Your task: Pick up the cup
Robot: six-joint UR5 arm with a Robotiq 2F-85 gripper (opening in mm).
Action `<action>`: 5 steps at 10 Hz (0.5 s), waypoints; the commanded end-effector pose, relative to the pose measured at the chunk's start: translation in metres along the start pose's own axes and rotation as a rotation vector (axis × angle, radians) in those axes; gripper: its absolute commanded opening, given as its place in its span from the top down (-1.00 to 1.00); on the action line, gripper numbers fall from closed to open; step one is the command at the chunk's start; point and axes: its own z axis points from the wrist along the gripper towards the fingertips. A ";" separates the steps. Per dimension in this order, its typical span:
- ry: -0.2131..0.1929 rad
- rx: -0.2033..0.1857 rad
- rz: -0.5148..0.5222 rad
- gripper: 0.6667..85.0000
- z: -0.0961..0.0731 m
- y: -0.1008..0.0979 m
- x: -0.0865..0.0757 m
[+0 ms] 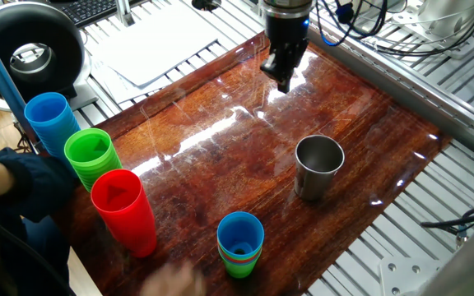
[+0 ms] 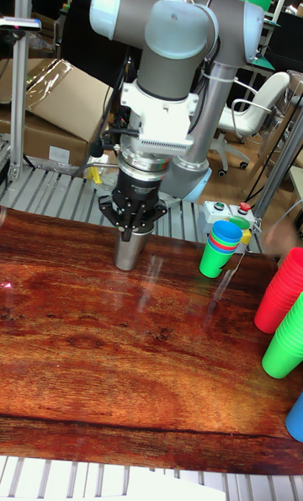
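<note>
The cup (image 1: 318,167) is a plain silver steel tumbler standing upright and open-topped on the right half of the wooden table (image 1: 212,140). My gripper (image 1: 284,84) hangs above the table's far edge, well behind the cup and slightly left of it. Its fingers come together in a narrow point with nothing between them. In the tall fixed view the gripper (image 2: 132,233) is in front of the cup (image 2: 126,257) and covers its upper part.
A blue cup nested in a green one (image 1: 240,244) stands near the front edge. A red stack (image 1: 125,210), a green stack (image 1: 91,158) and a blue stack (image 1: 50,122) line the left side. A blurred hand (image 1: 174,279) shows at the bottom edge.
</note>
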 end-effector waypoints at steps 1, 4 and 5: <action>0.009 0.015 -0.045 0.98 0.000 -0.010 0.005; 0.097 0.111 -0.110 0.98 -0.003 -0.036 0.026; 0.085 0.116 -0.099 0.98 -0.002 -0.037 0.023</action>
